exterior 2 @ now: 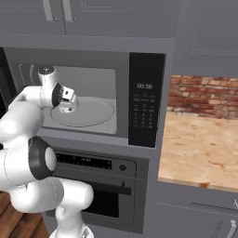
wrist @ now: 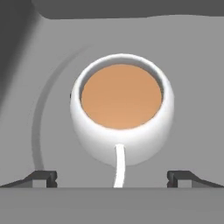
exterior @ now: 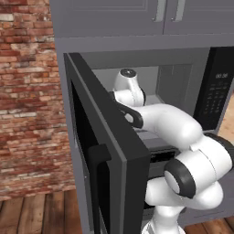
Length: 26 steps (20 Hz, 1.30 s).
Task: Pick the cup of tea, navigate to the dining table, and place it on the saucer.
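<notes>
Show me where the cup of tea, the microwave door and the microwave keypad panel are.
cup of tea (wrist: 122,144), hand view, white front wall.
microwave door (exterior: 119,155), left base view, dark edge.
microwave keypad panel (exterior 2: 145,100), right base view, black face.

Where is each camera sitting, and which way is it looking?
Left base view: behind the arm's left, facing the open microwave door; white arm at lower right.
Right base view: behind the arm's right, facing the microwave; the arm reaches inside toward the turntable.
Hand view: on the hand, looking down at the cup of tea; open gripper at the bottom.
Both base views share the microwave and arm.
</notes>
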Available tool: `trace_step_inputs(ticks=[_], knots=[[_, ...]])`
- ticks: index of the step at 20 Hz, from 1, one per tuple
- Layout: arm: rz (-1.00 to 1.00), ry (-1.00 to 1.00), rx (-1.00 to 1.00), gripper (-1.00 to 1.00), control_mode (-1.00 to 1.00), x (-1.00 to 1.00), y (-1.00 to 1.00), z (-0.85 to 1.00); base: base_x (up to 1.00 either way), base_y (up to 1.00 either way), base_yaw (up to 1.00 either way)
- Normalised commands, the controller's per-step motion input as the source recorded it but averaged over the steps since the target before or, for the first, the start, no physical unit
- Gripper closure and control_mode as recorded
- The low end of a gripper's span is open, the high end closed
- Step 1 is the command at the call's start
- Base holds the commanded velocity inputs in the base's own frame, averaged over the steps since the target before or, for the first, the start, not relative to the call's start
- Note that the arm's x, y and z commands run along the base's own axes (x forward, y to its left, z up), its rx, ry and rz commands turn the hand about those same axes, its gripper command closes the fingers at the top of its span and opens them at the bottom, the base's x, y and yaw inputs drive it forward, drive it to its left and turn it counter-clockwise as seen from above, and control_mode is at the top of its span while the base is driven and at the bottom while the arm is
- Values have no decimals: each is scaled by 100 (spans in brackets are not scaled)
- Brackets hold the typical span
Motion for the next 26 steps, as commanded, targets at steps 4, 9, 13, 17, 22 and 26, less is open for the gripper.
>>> trace_step_inputs(ticks=[4, 9, 13, 17, 22, 26], knots=[[0, 0, 0, -100, -100, 16, 22, -12, 0, 0, 0], [0, 0, -3, -100, -100, 26, 13, -13, 0, 0, 0], [-1, 1, -6, -100, -100, 18, 0, -5, 0, 0, 0], [-2, 1, -7, -100, -100, 5, 0, 0, 0, 0, 0], [-4, 1, -5, -100, -100, 0, 0, -5, 0, 0, 0], [-4, 0, -2, 100, -100, 0, 0, -8, 0, 0, 0]])
